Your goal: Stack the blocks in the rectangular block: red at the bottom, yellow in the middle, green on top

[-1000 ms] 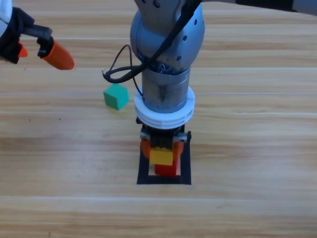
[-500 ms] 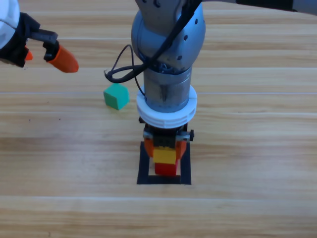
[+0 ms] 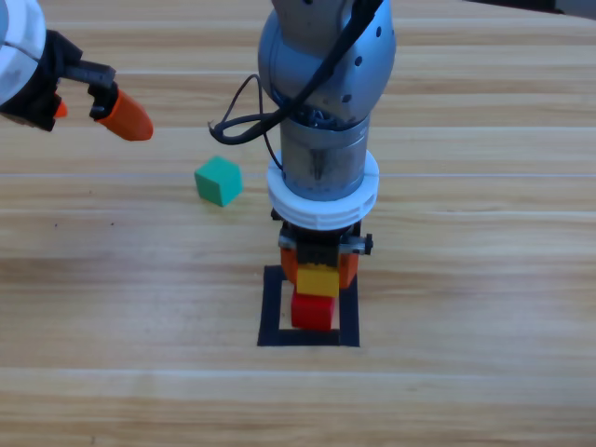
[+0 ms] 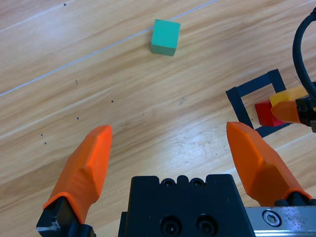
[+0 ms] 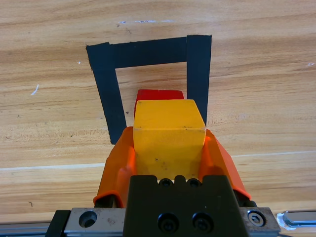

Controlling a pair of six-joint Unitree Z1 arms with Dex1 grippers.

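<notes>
Looking down, we see the black tape square [image 3: 273,307] low on the desk [image 3: 466,279], with the red cube [image 3: 312,312] inside it. Just above, our right gripper [image 3: 318,270] has its fingers [image 5: 121,163] pinching the yellow cube [image 3: 318,279], which sits partly over the red one. Our right wrist view shows the yellow cube hiding most of the red. Farther up, the green cube [image 3: 218,180] sits alone. Our left gripper [image 4: 173,153] hangs at the top left, fingers spread, holding nothing.
</notes>
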